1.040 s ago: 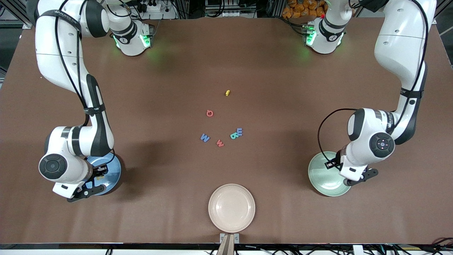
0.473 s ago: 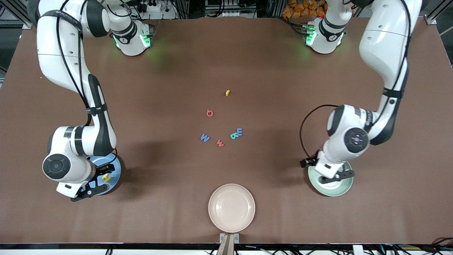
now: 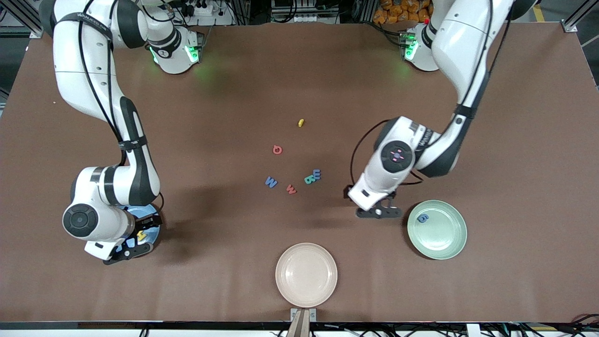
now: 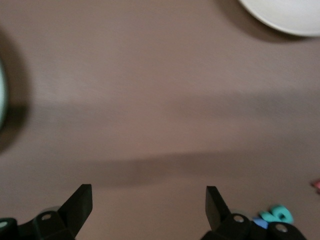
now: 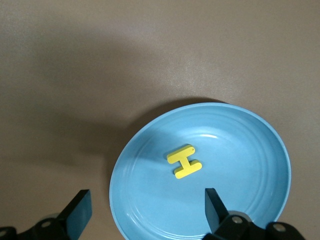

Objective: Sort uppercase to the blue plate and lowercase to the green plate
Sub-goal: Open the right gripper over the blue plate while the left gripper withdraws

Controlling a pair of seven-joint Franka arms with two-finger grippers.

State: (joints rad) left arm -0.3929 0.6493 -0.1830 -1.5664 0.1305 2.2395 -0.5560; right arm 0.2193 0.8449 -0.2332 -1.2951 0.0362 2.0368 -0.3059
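The blue plate [image 3: 154,232] lies at the right arm's end of the table, half hidden under that arm. A yellow H [image 5: 184,161] lies flat in the blue plate [image 5: 240,150]. My right gripper [image 5: 146,201] hangs open over it, holding nothing. The green plate [image 3: 444,238] at the left arm's end holds a blue g [image 3: 423,218]. My left gripper [image 3: 376,209] is open and empty over bare table beside the green plate. In the middle lie a red Q [image 3: 277,149], blue M [image 3: 271,181], red w [image 3: 291,189], teal R [image 3: 309,179], blue m [image 3: 317,174] and a tiny yellow letter [image 3: 301,122].
A beige plate [image 3: 306,274] sits near the table's front edge, nearer the front camera than the letters. In the left wrist view its rim [image 4: 285,15] shows at one corner and the teal R [image 4: 277,214] by a finger.
Both grippers opened, leaving the H on the blue plate and the g on the green plate. The left arm swung off the green plate toward the middle letters. The right arm barely shifted.
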